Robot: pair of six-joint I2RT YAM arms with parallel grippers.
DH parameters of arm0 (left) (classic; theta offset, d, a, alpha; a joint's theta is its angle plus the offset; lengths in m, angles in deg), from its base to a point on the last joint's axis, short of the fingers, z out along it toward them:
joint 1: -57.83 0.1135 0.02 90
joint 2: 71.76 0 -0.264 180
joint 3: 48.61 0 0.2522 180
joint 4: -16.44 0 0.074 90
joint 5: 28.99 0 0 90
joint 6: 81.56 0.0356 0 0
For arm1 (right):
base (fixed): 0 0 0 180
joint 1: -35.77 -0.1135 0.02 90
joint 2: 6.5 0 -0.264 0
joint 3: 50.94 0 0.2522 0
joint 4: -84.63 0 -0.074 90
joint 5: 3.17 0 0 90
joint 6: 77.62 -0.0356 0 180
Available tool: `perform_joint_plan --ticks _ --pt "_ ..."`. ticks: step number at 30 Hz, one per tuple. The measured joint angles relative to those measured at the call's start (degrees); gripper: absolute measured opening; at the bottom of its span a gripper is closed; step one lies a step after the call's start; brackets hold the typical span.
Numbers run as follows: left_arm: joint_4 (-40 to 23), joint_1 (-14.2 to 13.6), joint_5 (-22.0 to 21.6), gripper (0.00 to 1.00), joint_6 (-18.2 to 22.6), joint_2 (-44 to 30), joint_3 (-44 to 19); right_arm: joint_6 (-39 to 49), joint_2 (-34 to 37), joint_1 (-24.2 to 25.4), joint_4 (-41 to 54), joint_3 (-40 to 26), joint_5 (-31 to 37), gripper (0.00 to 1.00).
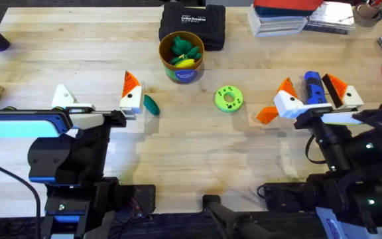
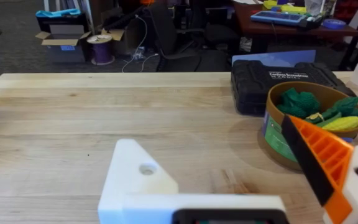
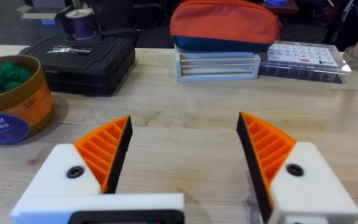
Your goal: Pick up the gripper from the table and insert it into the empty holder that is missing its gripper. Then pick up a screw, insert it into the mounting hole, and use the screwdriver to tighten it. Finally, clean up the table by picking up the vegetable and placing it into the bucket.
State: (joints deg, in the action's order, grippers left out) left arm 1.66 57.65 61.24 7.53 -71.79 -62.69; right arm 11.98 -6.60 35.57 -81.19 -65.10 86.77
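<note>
Right fingers (image 1: 285, 99) stand released and wide apart, each a white block carrying an orange wedge, with bare wood between them in the wrist view. From overhead the blue screwdriver (image 1: 314, 89) sits in that gap, close to the wrist, and whether it touches either finger cannot be told. Just beside the inner one of these fingers, on the side toward the arm's base, lies the loose orange gripper (image 1: 267, 115). It is flat on the tabletop (image 1: 197, 143), with its long axis slanting away from the finger. The right arm is plainly the nearer one, so picking it up looks like its job. The left fingers (image 1: 130, 98) are likewise parted and grasp nothing. The inner one has its wedge, while the outer one is the plain white holder (image 1: 62, 97), well apart from the loose piece across the tabletop. Right beside the left arm's wedged finger rests the dark teal vegetable (image 1: 151, 105). Beyond it is the bucket (image 1: 182, 72), already holding green and yellow toys. A green ring disc (image 1: 229, 99) lies between the two arms, and a black case (image 1: 192, 25) sits farther off. The wood is pale and level, with an office behind it.
</note>
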Motion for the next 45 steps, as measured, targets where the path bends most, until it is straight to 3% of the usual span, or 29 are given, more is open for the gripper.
perform_joint_plan --ticks 10,14,19,24,27,30,35,42,43,45 --pt "0.02 0.0 0.11 0.99 -0.04 0.0 0.0 0.0 0.0 0.0 0.28 -0.02 0.07 0.993" --pt "-2.54 0.0 0.61 0.991 -2.28 -0.02 -0.79 -0.19 0.11 0.0 2.22 -0.83 0.04 0.993" --pt "-16.81 0.0 1.64 0.991 -3.87 -4.26 -11.97 -0.83 3.19 0.0 19.18 -11.05 -0.48 0.993" --pt "-36.22 0.0 1.89 0.993 -4.33 -17.71 -33.33 -0.9 10.79 0.0 32.68 -28.19 -0.9 0.993" --pt "-44.94 0.0 2.1 0.993 -4.5 -25.96 -42.42 -0.9 14.76 0.0 36.86 -35.45 -0.9 0.993" --pt "-46.21 0.0 2.65 0.993 -4.54 -32.77 -46.53 -0.88 16.58 0.0 37.26 -37.44 -0.9 0.994" --pt "-46.51 0.0 3.19 0.993 -4.55 -39.34 -47.1 -0.9 16.96 0.0 38.73 -37.46 -0.9 0.993" --pt "-46.34 0.0 3.34 0.987 -4.6 -41.27 -47.1 -0.9 16.96 0.0 39.61 -37.46 -0.9 0.994" --pt "-46.31 0.0 3.67 0.891 -4.79 -41.27 -47.1 -0.9 16.97 0.0 39.68 -37.46 -0.9 0.993" --pt "-46.31 0.0 4.55 0.598 -4.94 -41.27 -47.1 -0.9 16.96 0.0 39.71 -37.46 -0.9 0.993"
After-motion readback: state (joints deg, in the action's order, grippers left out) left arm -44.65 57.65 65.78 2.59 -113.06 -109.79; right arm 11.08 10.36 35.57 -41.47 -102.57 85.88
